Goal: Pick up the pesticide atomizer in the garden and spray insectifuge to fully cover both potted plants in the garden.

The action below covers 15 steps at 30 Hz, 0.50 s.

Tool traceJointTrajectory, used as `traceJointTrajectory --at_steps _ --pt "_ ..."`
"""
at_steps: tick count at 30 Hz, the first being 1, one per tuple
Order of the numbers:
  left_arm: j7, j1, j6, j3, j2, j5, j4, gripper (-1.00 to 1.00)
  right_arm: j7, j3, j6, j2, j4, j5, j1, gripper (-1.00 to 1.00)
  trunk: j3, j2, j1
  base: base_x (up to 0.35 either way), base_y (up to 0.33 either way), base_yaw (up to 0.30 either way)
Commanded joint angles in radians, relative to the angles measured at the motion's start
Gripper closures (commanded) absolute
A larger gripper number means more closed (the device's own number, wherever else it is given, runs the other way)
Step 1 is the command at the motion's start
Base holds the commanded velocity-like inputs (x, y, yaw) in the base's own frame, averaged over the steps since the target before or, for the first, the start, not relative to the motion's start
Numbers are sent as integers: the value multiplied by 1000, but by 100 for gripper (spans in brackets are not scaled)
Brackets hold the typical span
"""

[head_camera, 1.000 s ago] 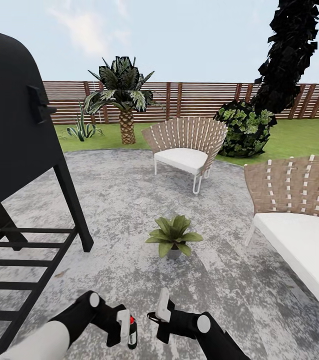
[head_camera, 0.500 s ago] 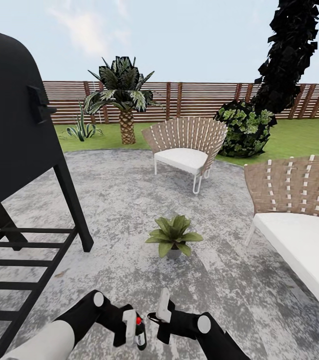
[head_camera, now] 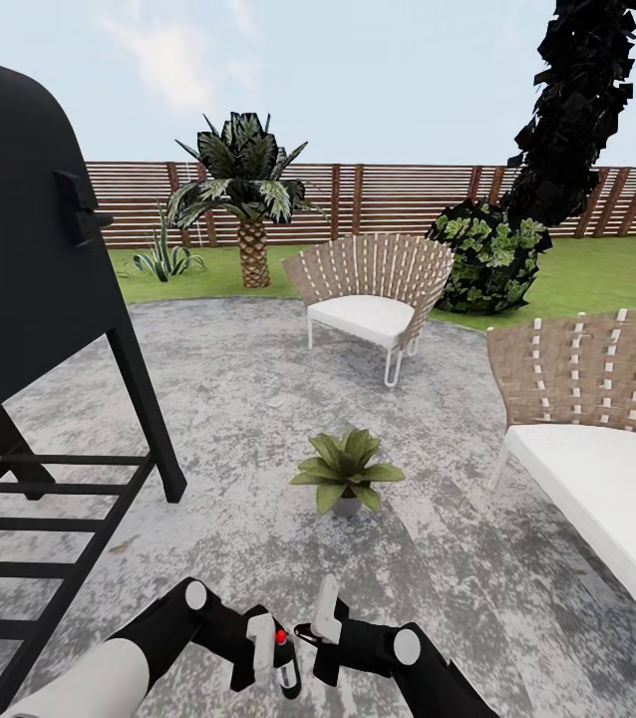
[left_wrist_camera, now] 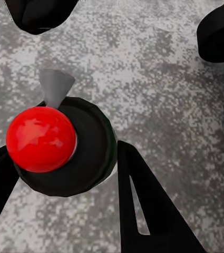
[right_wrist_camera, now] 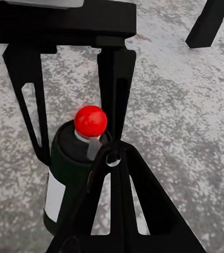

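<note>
The left pincer (head_camera: 270, 653) is gripping the dark, red-capped pesticide atomizer (head_camera: 284, 666); the right pincer (head_camera: 316, 626) seems closed, empty. Next: aiming at the leafy green potted plant (head_camera: 346, 469).

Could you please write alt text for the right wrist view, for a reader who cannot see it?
A dark spray bottle with a round red cap stands between the black fingers of the left gripper above speckled grey paving. The right gripper's black fingers close the foreground.
</note>
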Motion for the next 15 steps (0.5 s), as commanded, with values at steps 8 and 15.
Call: traceJointTrajectory --at_steps 8,15 --pt "3 0 -4 1 -3 12 -2 100 0 -1 -6 0 -1 9 0 100 -1 0 0 0 0 0" --pt "3 0 -5 1 -5 42 -2 100 0 -1 -6 0 -1 9 0 100 -1 0 0 0 0 0"
